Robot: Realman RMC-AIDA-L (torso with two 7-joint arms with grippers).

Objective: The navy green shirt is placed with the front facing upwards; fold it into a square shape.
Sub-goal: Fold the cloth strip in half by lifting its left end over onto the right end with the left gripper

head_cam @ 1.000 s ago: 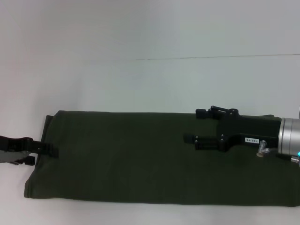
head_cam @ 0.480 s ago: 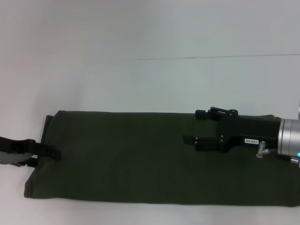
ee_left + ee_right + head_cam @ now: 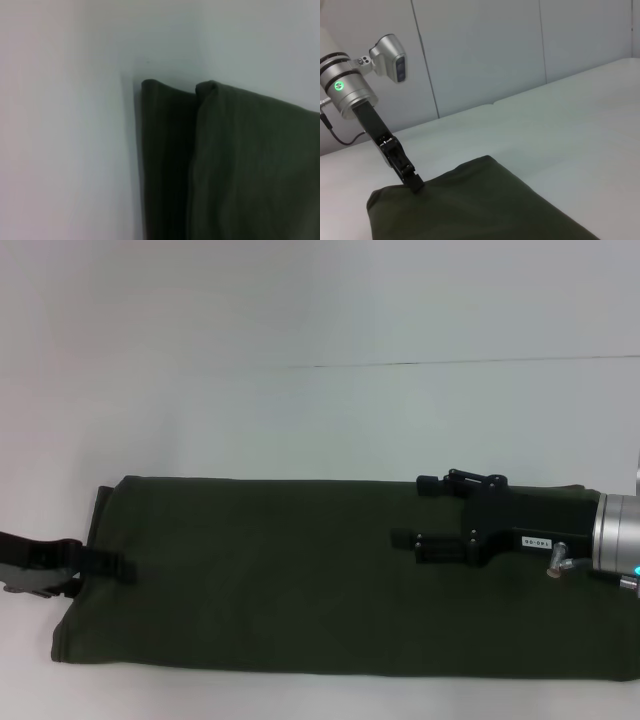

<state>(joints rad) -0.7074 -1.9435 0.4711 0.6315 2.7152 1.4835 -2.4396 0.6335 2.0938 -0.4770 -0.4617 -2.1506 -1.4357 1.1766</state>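
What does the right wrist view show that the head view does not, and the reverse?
Only the right wrist view shows the left arm's silver wrist section with a green light and the panelled wall behind. Only the head view shows the right gripper, open above the cloth, and the strip's full length. Both show the dark olive-green shirt, folded into a long strip, the left gripper at its end, and the white table.

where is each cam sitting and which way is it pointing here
Head view: on the head, looking down at the folded dark olive-green shirt; both grippers show, left gripper, right gripper.
Left wrist view: close over the shirt's end; no robot parts.
Right wrist view: low, facing along the shirt to the left gripper.
All share the shirt.
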